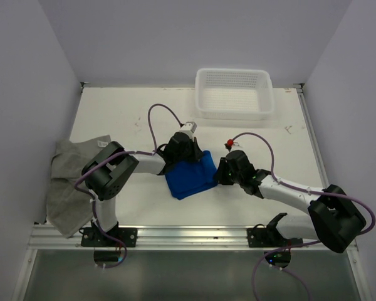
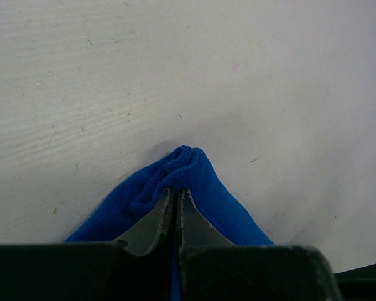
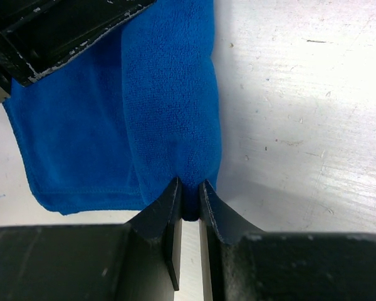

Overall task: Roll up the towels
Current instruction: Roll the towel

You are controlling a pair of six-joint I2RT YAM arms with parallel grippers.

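Observation:
The blue towel (image 1: 189, 175) lies folded in the middle of the table. My left gripper (image 2: 175, 191) is shut on its far edge, and blue cloth (image 2: 188, 169) bunches up past the tips. My right gripper (image 3: 189, 185) pinches the towel's right edge (image 3: 169, 113), with cloth squeezed between its fingers. In the top view the left gripper (image 1: 187, 150) sits at the towel's far side and the right gripper (image 1: 217, 170) at its right side. The grey towel (image 1: 66, 188) lies crumpled at the table's left edge, partly over the rim.
A white perforated basket (image 1: 234, 94) stands at the back right of the table. A small red object (image 1: 228, 143) is fixed to the cable at the right wrist. The left gripper's dark body (image 3: 56, 31) shows in the right wrist view's upper left.

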